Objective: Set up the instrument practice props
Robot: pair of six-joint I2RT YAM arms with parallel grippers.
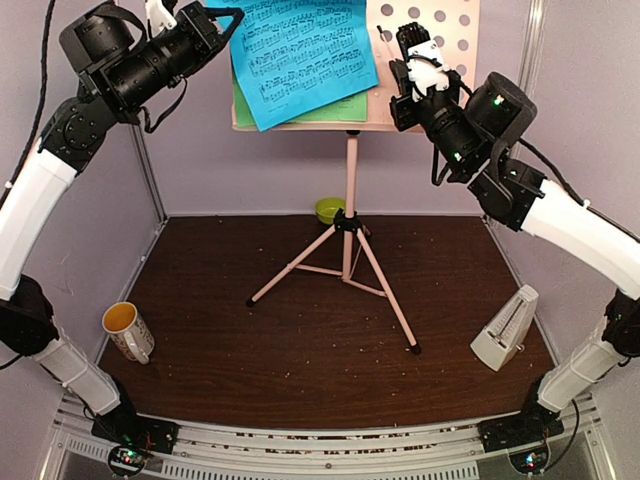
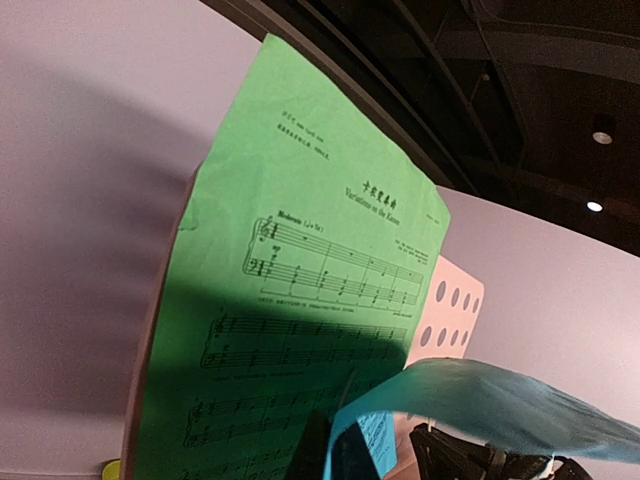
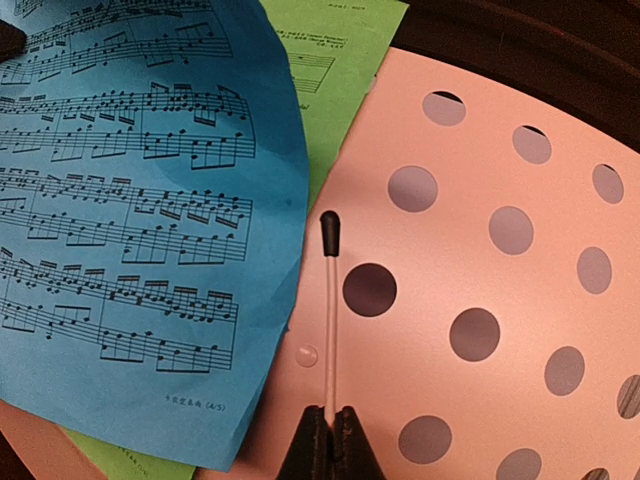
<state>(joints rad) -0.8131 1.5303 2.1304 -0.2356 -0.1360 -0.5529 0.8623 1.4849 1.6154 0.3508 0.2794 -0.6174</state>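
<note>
The pink music stand point(image 1: 440, 60) rises on its tripod at the table's middle back. A green sheet point(image 1: 340, 108) lies flat on its perforated desk point(image 3: 480, 270), and the blue sheet point(image 1: 300, 55) hangs slanted over the green one. My left gripper point(image 1: 232, 18) is shut on the blue sheet's upper left corner; the left wrist view shows that paper point(image 2: 500, 400) curling away from the jaws point(image 2: 335, 440) in front of the green sheet point(image 2: 300, 300). My right gripper point(image 3: 329, 420) is shut on the stand's thin white page-holder wire point(image 3: 328, 320). At the right, the metronome point(image 1: 505, 328) stands on the table.
A white mug point(image 1: 127, 330) with an orange inside sits at the table's left. A small lime-green bowl point(image 1: 329, 209) lies behind the tripod legs point(image 1: 340, 270). Purple walls close in the back and sides.
</note>
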